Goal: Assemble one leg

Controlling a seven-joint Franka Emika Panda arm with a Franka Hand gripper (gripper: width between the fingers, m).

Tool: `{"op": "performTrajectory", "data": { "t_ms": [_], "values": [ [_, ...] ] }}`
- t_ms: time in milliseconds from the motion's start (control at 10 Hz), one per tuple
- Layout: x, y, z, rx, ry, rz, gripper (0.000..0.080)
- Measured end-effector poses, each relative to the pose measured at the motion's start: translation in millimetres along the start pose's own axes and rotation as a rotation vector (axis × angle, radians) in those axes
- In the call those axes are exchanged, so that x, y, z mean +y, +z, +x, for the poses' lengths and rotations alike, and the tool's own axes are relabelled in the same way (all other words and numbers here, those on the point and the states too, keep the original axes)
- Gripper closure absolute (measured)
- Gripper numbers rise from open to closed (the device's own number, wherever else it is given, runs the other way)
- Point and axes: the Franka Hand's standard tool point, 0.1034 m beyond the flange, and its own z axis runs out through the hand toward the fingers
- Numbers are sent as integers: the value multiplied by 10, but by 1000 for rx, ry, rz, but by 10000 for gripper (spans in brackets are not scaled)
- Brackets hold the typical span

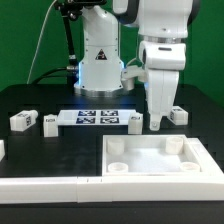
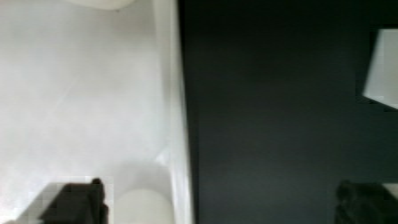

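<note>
Several small white legs with marker tags stand on the black table: two at the exterior view's left (image 1: 22,120) (image 1: 50,122), one (image 1: 135,122) just left of my gripper and one (image 1: 178,114) just right of it. My gripper (image 1: 158,124) hangs low over the table behind the far rim of the large white tray (image 1: 160,150). In the wrist view my gripper (image 2: 217,205) is open and empty, its dark fingers (image 2: 71,200) wide apart. One finger is over the tray (image 2: 89,100) near a round socket (image 2: 151,200), the other over bare black table.
The marker board (image 1: 97,118) lies behind the tray, in front of the arm's base. A long white bar (image 1: 40,186) runs along the front left. A white piece (image 2: 382,70) shows at the wrist view's edge; I cannot tell what it is.
</note>
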Motion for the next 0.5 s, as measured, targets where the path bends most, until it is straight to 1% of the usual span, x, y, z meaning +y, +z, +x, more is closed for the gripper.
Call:
{"op": "performTrajectory", "data": {
  "t_ms": [100,300,500],
  "values": [
    [-69,-51,-9,0,9,-4,150],
    [-67,-16,-13,-1,33,2,150],
    [-68,-14,-14,-1,73,3,150]
  ]
}}
